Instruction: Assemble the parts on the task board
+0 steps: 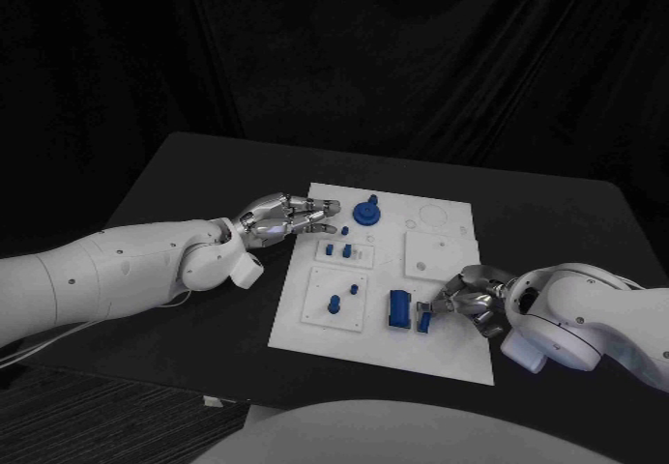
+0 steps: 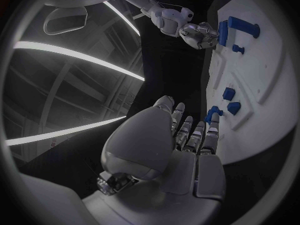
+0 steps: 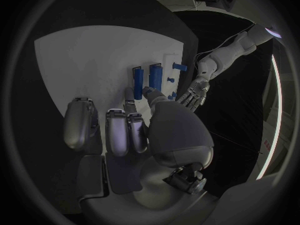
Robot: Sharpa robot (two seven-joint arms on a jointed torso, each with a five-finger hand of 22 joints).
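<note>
White board: the task board (image 1: 447,353) lay in the middle of the black table (image 1: 195,164), its raised square plates carrying the blue parts.
Blue parts: a round knobbed piece (image 1: 368,212) stood near the far edge; small pegs (image 1: 337,250) sat on the plate just nearer the robot; a standing peg (image 1: 334,307) and a small stud (image 1: 354,288) were on the near-left plate; two blocks (image 1: 400,310) lay side by side beside the right hand.
Left hand: the left hand (image 1: 284,217) hovered at the board's far-left edge, close to the round piece and the small pegs. Its fingers (image 2: 194,135) lay loosely extended and apart, holding nothing.
Right hand: the right hand (image 1: 466,299) was at the board's near-right area, just beside the two blocks. Its fingers (image 3: 119,127) were partly curled; one fingertip reached to the nearer block (image 3: 154,77), but whether it pressed or pinched the block I could not tell.
Step in hand: by my judgement, the right hand was seating or lining up the blocks while the left waited at the pegs.
Next move: it would likely call for a firm grip on one block and a straight push into its slot; a skewed push could jam the block.
</note>
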